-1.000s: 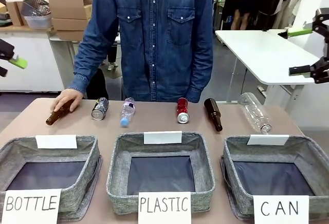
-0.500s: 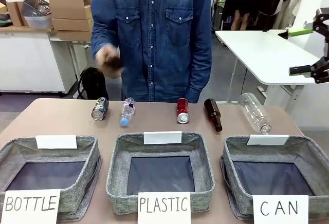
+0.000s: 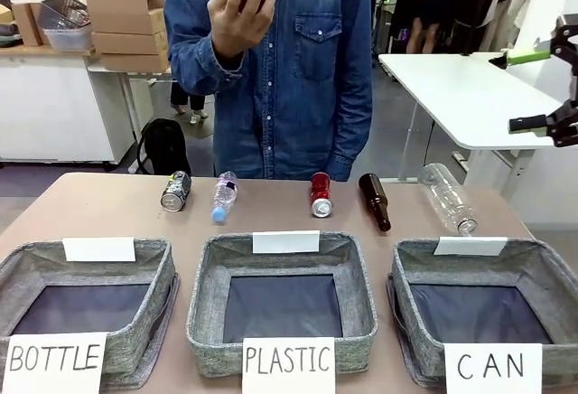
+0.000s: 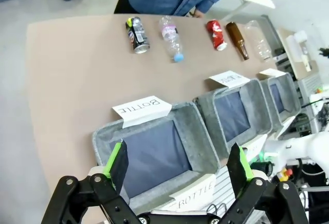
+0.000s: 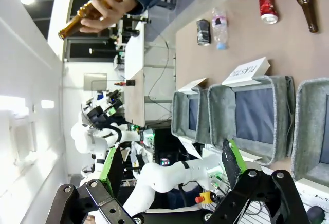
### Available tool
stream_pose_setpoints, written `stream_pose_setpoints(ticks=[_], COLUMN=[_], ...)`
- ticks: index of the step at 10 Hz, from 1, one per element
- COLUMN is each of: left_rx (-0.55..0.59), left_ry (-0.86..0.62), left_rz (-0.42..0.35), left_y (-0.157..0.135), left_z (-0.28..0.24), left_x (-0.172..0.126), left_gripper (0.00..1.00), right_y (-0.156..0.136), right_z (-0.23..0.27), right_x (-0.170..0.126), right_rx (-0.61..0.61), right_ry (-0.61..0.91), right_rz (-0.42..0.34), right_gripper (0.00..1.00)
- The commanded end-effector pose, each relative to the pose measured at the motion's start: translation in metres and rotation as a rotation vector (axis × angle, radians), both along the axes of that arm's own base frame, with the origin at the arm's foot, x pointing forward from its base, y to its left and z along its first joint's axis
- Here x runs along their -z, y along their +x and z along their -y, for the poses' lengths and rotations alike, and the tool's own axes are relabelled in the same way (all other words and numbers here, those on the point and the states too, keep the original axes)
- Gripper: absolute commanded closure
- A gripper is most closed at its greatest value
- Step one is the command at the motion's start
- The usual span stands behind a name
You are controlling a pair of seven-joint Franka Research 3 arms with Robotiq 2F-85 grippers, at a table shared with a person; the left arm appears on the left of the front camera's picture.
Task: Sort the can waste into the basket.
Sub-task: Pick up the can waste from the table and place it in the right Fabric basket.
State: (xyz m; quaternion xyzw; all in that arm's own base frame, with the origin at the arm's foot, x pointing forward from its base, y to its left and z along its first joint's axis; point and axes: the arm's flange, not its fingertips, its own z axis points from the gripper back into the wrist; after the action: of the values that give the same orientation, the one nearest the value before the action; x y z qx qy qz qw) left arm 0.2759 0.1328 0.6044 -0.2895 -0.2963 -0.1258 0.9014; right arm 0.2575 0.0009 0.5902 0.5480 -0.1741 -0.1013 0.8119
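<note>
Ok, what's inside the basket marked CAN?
The CAN basket shows just its dark bottom. The silver can and red can lie on the table beyond it. Its white sign hides the floor's front strip.

Front view faces across table, wrist views high above, sharing it

table — silver can | red can | three bottles | three baskets, seemingly fabric

Rough grey woven-cloth basket, shiny metal silver can and red can, paper sign, matt tabletop
</note>
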Motion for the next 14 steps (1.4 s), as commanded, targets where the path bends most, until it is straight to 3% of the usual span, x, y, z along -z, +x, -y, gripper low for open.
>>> stream_pose_setpoints(ticks=[1, 3, 6, 9, 11, 14], left_rx=[0.025, 0.120, 0.072, -0.030, -0.020, 0.050], left_ry=[0.059, -0.015, -0.075, -0.139, -0.140, -0.038], left_rz=[-0.045, -0.066, 0.035, 0.094, 0.094, 0.041], left_y=[0.023, 0.010, -0.051, -0.086, -0.084, -0.042], left_z=[0.006, -0.025, -0.068, -0.089, -0.086, -0.046], left_x=[0.000, -0.015, -0.020, -0.005, -0.001, -0.007], left_gripper=[0.00, 0.00, 0.00, 0.00, 0.00, 0.00], right_y=[0.004, 0.004, 0.004, 0.004, 0.004, 0.004], right_z=[-0.003, -0.003, -0.003, -0.003, -0.003, -0.003], right_x=[-0.002, -0.002, -0.002, -0.002, -0.002, -0.002], right_rx=[-0.007, -0.007, -0.007, -0.007, -0.007, -0.007], right_ry=[0.014, 0.014, 0.014, 0.014, 0.014, 0.014], right_rz=[0.023, 0.023, 0.023, 0.023, 0.023, 0.023], right_gripper=[0.00, 0.00, 0.00, 0.00, 0.00, 0.00])
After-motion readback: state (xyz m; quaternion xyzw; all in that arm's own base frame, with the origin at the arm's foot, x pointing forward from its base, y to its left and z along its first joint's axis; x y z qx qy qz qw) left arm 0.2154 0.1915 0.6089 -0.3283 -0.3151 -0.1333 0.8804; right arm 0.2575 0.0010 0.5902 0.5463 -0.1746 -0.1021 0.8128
